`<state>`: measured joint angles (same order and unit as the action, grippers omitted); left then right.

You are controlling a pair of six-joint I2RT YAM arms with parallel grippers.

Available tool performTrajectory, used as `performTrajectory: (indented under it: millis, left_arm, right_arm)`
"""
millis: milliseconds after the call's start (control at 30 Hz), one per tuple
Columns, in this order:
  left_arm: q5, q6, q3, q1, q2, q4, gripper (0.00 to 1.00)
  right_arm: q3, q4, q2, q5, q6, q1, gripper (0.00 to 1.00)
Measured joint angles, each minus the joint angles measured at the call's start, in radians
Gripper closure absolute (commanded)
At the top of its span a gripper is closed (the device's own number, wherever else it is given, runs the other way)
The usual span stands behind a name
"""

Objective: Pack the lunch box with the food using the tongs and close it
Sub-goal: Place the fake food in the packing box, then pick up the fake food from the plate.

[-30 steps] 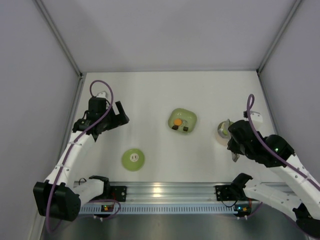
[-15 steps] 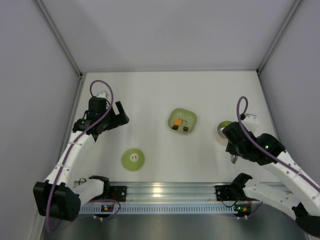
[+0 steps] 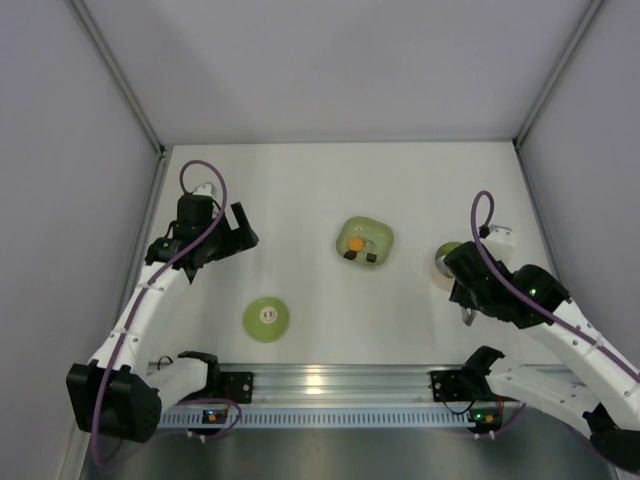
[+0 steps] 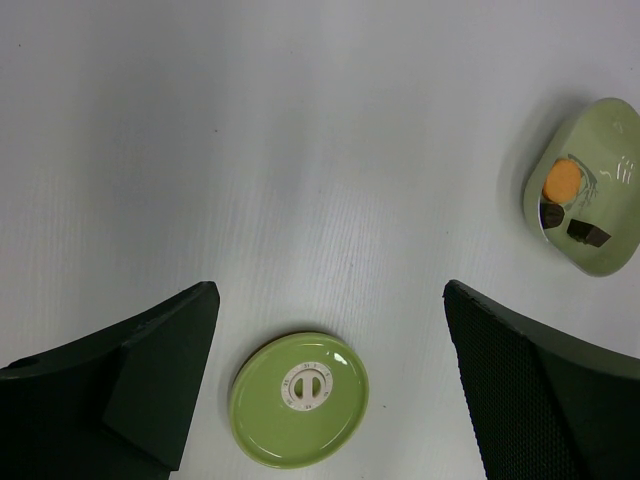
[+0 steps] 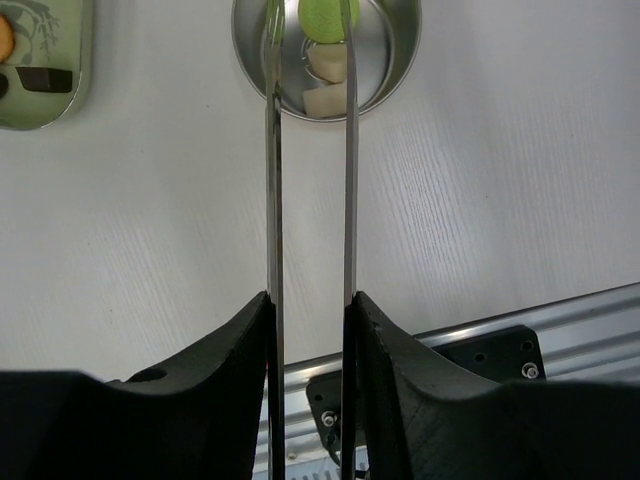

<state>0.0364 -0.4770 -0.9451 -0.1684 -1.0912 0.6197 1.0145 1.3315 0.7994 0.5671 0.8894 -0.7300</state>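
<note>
- Right fingers (image 5: 235, 350) are pinched on both arms of the tongs (image 5: 272, 200), partway closed. The arms run nearly parallel.
- The tongs look like thin, slick, springy steel. I'd grip well back from the tips and squeeze gently, or they'll twist.
- The tips are over the lunch box (image 5: 400, 60) with a green chunk (image 5: 322, 18) between them; can't tell if it's gripped. Whitish chunks (image 5: 325, 98) lie inside. The food is probably light and soft.
- The dish (image 5: 45, 90) to the box's left holds orange and brown pieces.
- Right arm is folded, wrist pitched over the box.
- Left fingers (image 4: 150, 370) are wide apart and empty, above the lid (image 4: 298, 398) on the worktop (image 4: 300, 150).

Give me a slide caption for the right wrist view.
Right gripper holds tongs over the lunch box, pale chunks inside.
</note>
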Motion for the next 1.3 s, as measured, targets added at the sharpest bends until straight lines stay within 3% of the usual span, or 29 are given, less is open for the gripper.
performTrajectory:
  millis: [433, 833, 1300]
  left_arm:
    - [-0.001, 0.000, 0.000, 0.000, 0.000, 0.000, 0.01]
    - [-0.004, 0.000, 0.000, 0.000, 0.000, 0.000, 0.01]
    - [-0.004, 0.000, 0.000, -0.001, -0.002, 0.000, 0.01]
  right_arm:
    - [0.173, -0.119, 0.219, -0.166, -0.186, 0.000, 0.67]
    - [0.185, -0.319, 0.422, -0.332, -0.288, 0.000, 0.67]
    - [0.185, -0.383, 0.503, -0.370, -0.314, -0.003, 0.61]
